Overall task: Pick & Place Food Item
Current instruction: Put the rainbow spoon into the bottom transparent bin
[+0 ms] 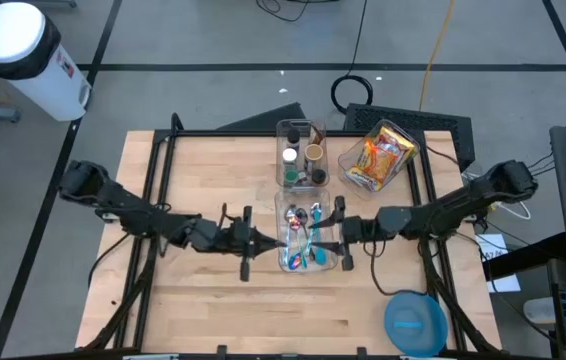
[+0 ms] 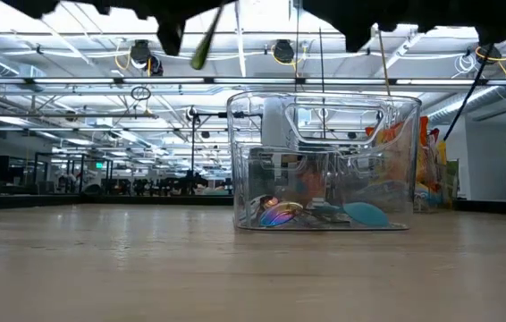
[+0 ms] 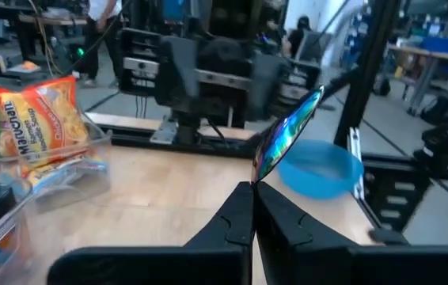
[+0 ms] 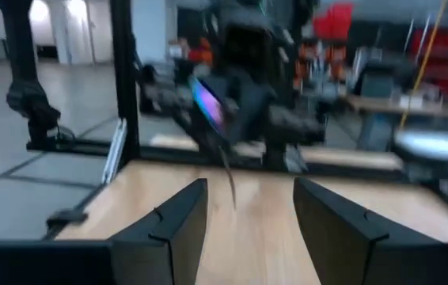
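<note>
A yellow-and-red noodle packet (image 1: 380, 157) (image 3: 38, 119) lies in a tilted clear bin (image 1: 356, 170) at the table's far right. At the table's middle stands a clear bin (image 1: 303, 262) (image 2: 324, 161) with several coloured utensils. Just left of that bin, lifted above the table, my left gripper (image 1: 266, 241) (image 3: 254, 207) is shut on an iridescent spoon (image 3: 291, 131) (image 4: 206, 101). My right gripper (image 1: 335, 237) (image 4: 248, 214) hovers open at the bin's right side, facing the left one, with nothing between its fingers. My left gripper pinches the spoon's handle just below the bowl between its two fingertips. The fingers lie about level, coming from the table's left. The spoon sticks out past the fingertips and slants upward, its bowl end (image 3: 303, 111) highest, clear of table and bin.
A second clear bin (image 1: 302, 155) with small jars stands behind the utensil bin. A blue bowl (image 1: 415, 322) (image 3: 319, 166) sits at the near right corner. A black frame (image 1: 153, 170) runs along the table's sides. Bare wood lies at the near left.
</note>
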`<action>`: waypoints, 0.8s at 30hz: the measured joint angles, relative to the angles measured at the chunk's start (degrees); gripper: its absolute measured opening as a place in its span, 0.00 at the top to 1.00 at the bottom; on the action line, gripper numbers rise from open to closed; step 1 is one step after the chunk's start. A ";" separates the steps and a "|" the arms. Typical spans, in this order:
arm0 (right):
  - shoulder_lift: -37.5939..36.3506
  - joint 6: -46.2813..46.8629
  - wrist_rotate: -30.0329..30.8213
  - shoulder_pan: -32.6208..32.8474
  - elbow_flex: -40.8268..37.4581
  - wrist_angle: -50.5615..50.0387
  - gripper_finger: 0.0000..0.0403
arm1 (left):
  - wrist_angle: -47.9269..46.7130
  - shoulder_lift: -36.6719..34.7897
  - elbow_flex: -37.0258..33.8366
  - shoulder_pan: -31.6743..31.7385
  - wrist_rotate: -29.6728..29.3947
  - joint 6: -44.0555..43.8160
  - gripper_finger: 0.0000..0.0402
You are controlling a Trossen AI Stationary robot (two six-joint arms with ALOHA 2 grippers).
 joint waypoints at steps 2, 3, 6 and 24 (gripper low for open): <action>3.24 -2.50 0.11 0.96 0.00 5.91 0.54 | 3.26 2.05 0.08 0.65 0.12 -0.15 0.99; 4.78 -3.37 0.13 1.32 0.00 9.12 0.54 | 4.27 2.78 0.08 0.92 0.15 -0.39 0.99; 8.83 -4.62 0.12 1.71 0.01 17.41 0.53 | 5.63 4.32 0.14 1.66 0.51 -1.17 0.98; 20.50 -6.77 0.18 -0.31 8.49 19.64 0.58 | 4.20 4.87 0.14 2.66 0.50 -2.20 0.98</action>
